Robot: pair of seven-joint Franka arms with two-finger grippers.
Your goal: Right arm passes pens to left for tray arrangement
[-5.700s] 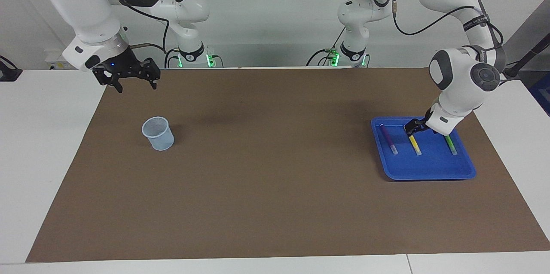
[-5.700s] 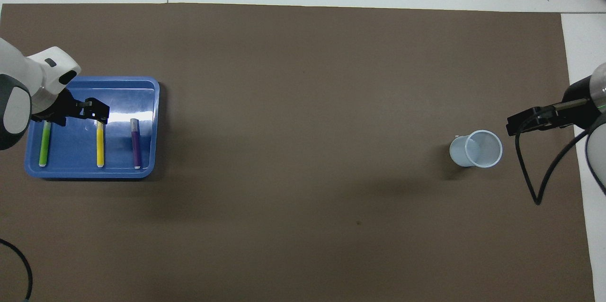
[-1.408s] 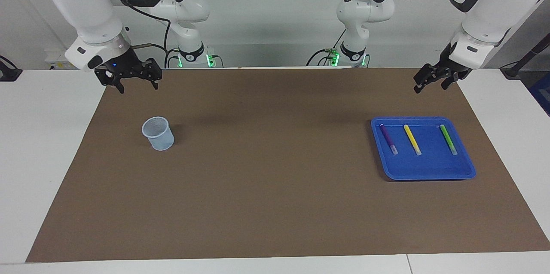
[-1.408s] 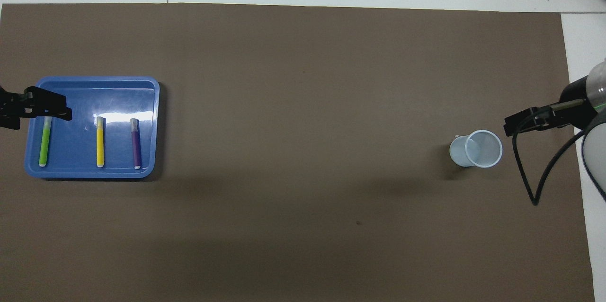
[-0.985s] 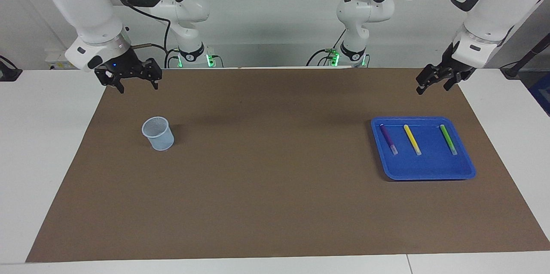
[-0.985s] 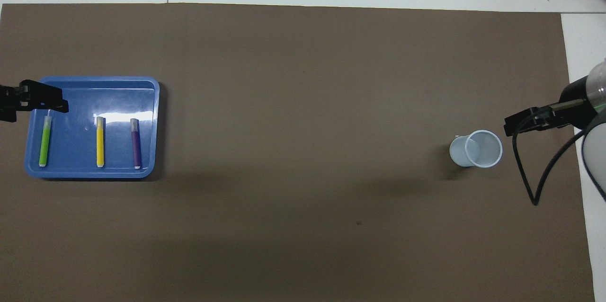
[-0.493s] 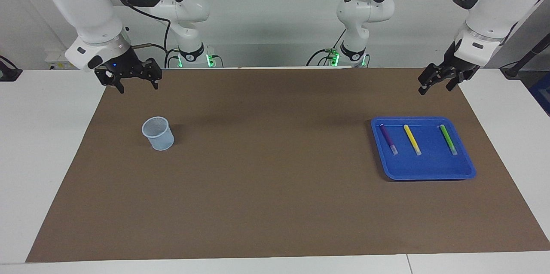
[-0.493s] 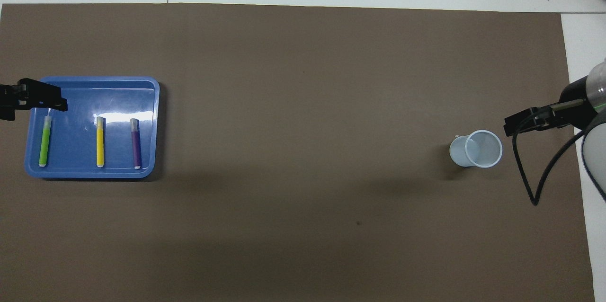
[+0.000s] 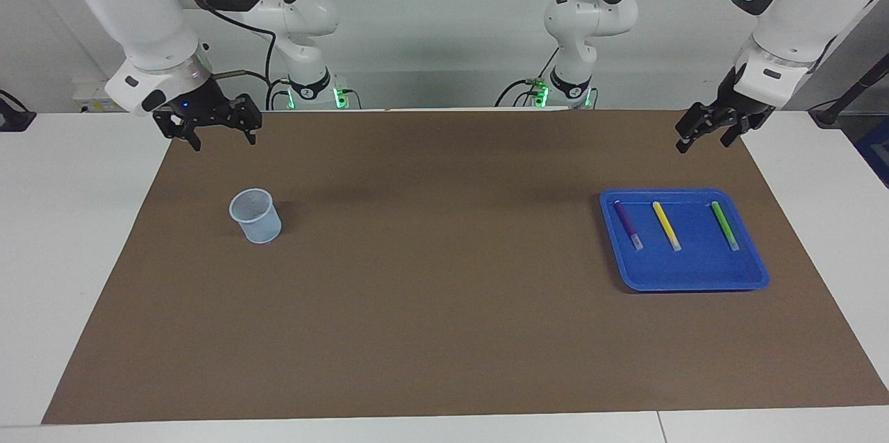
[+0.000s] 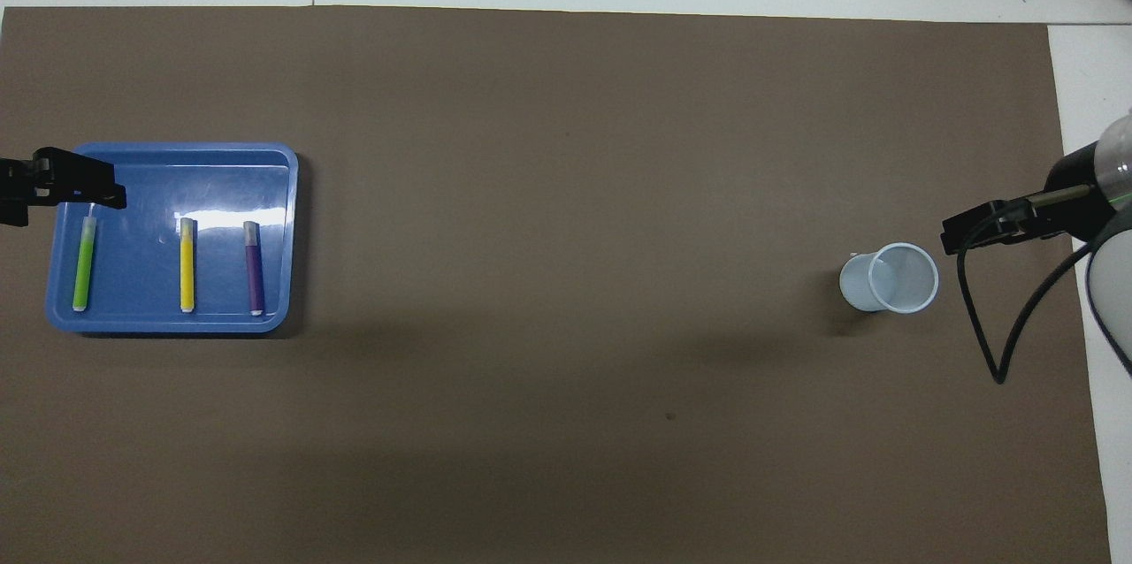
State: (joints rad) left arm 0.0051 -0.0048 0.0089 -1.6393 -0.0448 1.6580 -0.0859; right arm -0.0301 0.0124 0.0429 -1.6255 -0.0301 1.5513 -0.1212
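Lab: two bench-mounted robot arms point(image 9: 139, 26)

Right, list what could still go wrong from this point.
1. The green pen lies close to the blue tray's rim toward the left arm's end; a nudge to the tray might roll it against the wall.
2. The left gripper, open, hangs above the mat near the tray; a low move across could catch the rim.
3. The empty cup stands below the open right gripper; a careless descent could tip it.
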